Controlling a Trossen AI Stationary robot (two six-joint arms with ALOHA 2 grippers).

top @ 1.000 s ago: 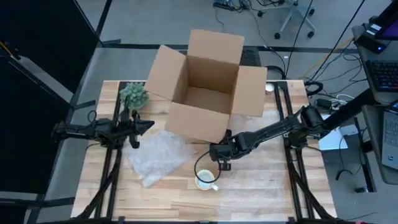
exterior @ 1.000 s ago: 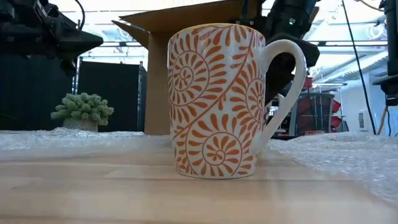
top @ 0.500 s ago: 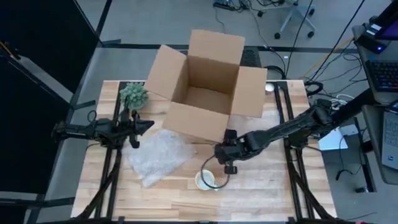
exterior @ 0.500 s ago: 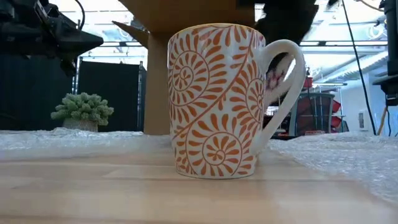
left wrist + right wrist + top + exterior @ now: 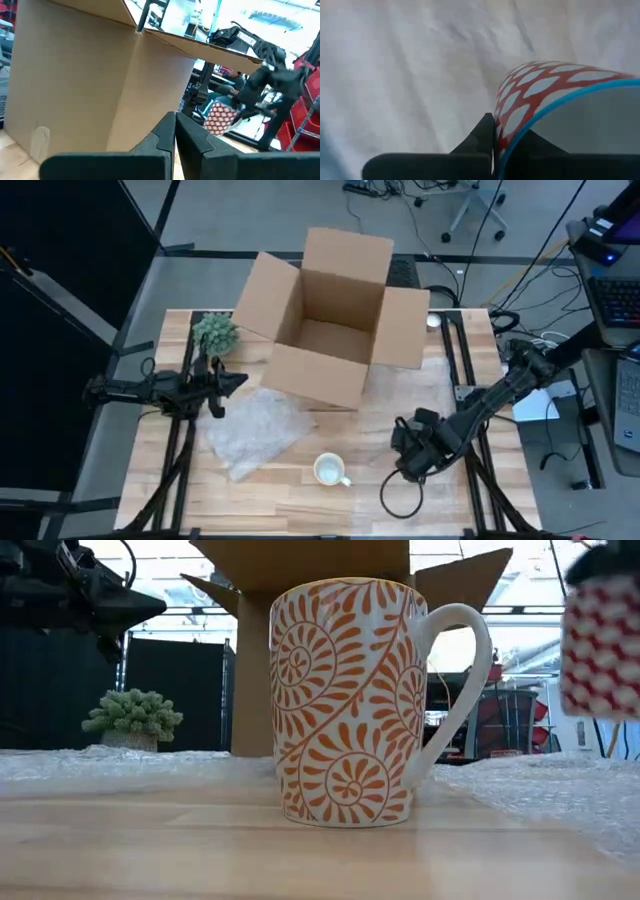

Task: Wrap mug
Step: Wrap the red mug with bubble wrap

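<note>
An orange-and-white patterned mug (image 5: 330, 470) (image 5: 345, 700) stands upright on the wooden table near its front edge. My right gripper (image 5: 406, 472) (image 5: 497, 132) is to the mug's right. It is shut on a second mug with a red-and-white pattern and a blue rim (image 5: 402, 496) (image 5: 600, 650) (image 5: 540, 95), above a bubble-wrap sheet (image 5: 420, 75). A crumpled bubble-wrap piece (image 5: 255, 430) lies to the left of the orange mug. My left gripper (image 5: 240, 380) (image 5: 175, 122) hovers shut at the table's left, above that piece's far edge. My right gripper grips the red-and-white mug by its blue rim (image 5: 506, 142), with one finger (image 5: 485, 131) outside the wall and the other inside. The mug is lifted clear of the table and hangs down beneath the gripper.
An open cardboard box (image 5: 330, 320) stands at the table's far middle, its flaps spread. A small green plant (image 5: 215, 333) (image 5: 132, 715) sits at the far left. Flat bubble wrap (image 5: 400, 405) covers the right part of the table. Metal arm frames run along both sides.
My right gripper has carried the red-and-white mug from just beyond the orange mug toward the table's right and near edges. It stays shut on the rim. The orange mug has not moved.
</note>
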